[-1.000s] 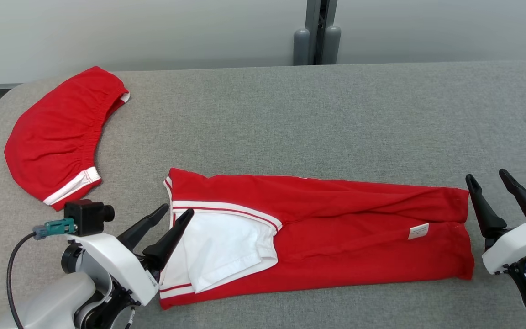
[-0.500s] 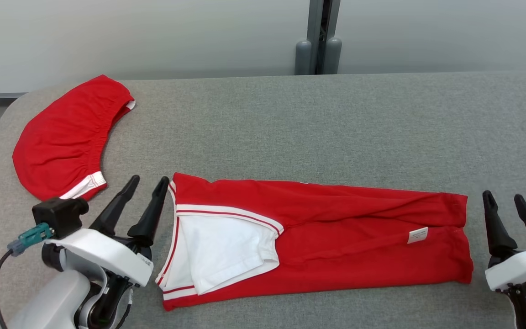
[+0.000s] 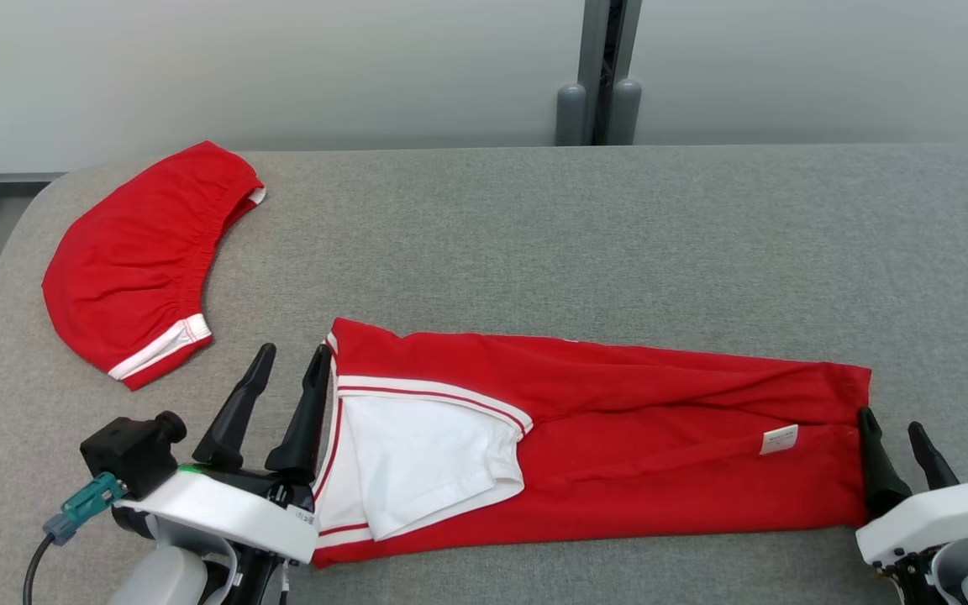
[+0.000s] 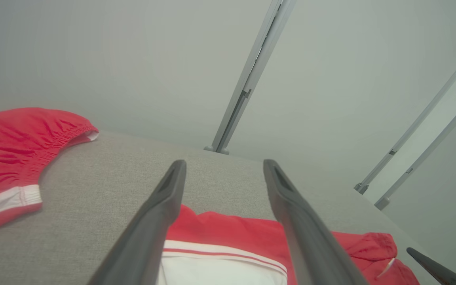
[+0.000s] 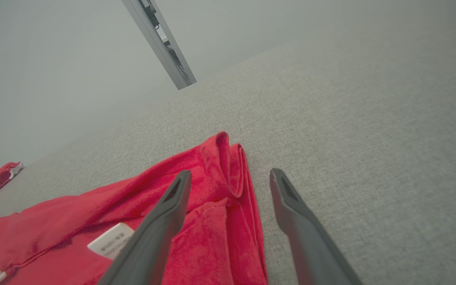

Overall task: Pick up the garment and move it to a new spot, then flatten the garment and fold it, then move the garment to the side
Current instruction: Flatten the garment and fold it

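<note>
On woven table (image 3: 618, 235), long red garment (image 3: 660, 454) between spread left end effector (image 3: 292, 350) and right end effector (image 3: 891, 420)

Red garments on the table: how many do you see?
2. The long folded garment lies across the near middle; the small gathered red garment lies apart, far left.

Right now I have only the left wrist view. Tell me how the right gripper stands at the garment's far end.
Observer: The right gripper is open, one finger over the red garment's folded end, the other over bare table.
Operator: Now place my left gripper.
Observer: Head view: left gripper open, both fingers just outside the white-striped edge.
Operator: Describe that end.
Observer: A white panel lies turned out over the red there.
</note>
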You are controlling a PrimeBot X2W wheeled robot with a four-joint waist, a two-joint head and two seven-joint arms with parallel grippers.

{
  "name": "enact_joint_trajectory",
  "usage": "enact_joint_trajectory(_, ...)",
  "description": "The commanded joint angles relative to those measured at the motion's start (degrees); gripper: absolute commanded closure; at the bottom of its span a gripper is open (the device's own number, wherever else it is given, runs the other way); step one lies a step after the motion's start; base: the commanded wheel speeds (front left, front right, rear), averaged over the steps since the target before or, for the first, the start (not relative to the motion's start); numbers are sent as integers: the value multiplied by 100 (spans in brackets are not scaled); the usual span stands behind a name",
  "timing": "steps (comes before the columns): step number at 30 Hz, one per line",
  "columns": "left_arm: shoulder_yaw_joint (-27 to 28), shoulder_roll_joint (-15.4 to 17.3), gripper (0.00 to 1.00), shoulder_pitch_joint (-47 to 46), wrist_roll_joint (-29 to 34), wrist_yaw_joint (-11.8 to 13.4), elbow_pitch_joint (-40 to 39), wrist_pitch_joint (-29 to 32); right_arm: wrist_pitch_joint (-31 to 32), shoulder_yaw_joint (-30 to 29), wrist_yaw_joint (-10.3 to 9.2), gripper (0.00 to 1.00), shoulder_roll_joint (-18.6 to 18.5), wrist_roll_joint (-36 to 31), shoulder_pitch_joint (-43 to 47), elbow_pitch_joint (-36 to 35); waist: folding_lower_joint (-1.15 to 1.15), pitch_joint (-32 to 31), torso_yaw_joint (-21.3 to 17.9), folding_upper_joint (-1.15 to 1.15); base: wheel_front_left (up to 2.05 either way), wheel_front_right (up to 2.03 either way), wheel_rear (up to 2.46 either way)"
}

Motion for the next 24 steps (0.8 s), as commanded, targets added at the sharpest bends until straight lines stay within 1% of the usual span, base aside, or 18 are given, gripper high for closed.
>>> enact_joint_trajectory(1, 37, -12, 0, 23, 71, -54, 8, -20, 18, 28, 2, 0, -30, 85, -126, 99, 0, 14, 26, 0, 0, 0, 0)
enact_joint_trajectory(8, 96, -115, 0, 19, 197, -182, 69, -20, 52, 250, 2, 0, -39, 424, -512, 824, 0, 80, 132, 0, 0, 0, 0)
enact_joint_trajectory(13, 84, -153, 0, -2, 239, -243, 127, -20, 96, 375, 2, 0, -16, 750, -720, 1198, 0, 120, 199, 0, 0, 0, 0)
enact_joint_trajectory(24, 112, -181, 0, -98, 242, -294, 210, -21, 279, 775, 2, 0, -18, 1515, -825, 1567, 0, 220, 310, 0, 0, 0, 0)
